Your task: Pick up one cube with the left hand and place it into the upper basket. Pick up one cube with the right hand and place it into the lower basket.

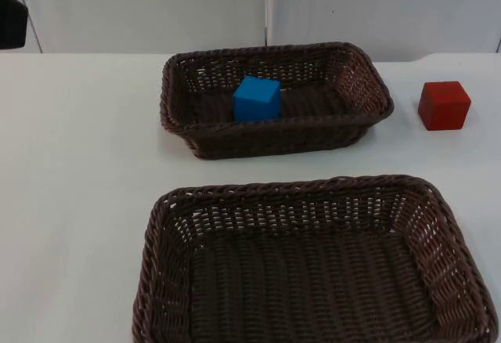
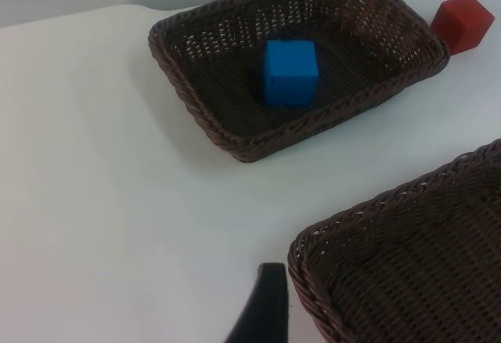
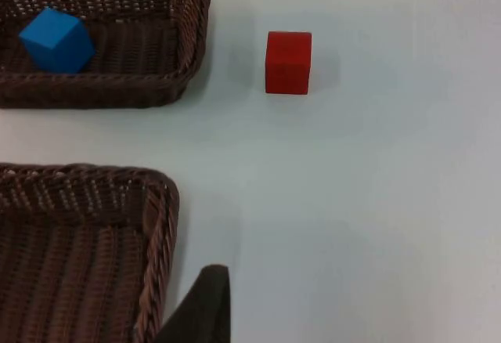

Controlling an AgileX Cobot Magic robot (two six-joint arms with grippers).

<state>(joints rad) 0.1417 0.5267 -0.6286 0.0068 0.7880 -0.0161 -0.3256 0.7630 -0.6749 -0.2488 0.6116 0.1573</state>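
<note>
on the worktop [image 1: 78, 163] right of the upper basket [image 1: 376, 84], the red cube [image 1: 444, 105] sits on our right arm's side; we cannot tell either arm's fingers' spread.

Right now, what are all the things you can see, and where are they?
blue cube: one, blue, inside the upper basket, on its floor.
red cube: one, red, on the table to the right of the upper basket, apart from it.
upper basket: one, dark brown wicker, far part of the table.
lower basket: one, dark brown wicker, near part of the table, nothing in it.
table: one, white.
partition wall: one, grey, behind the table.
left arm: black, waiting at the far left.
</note>
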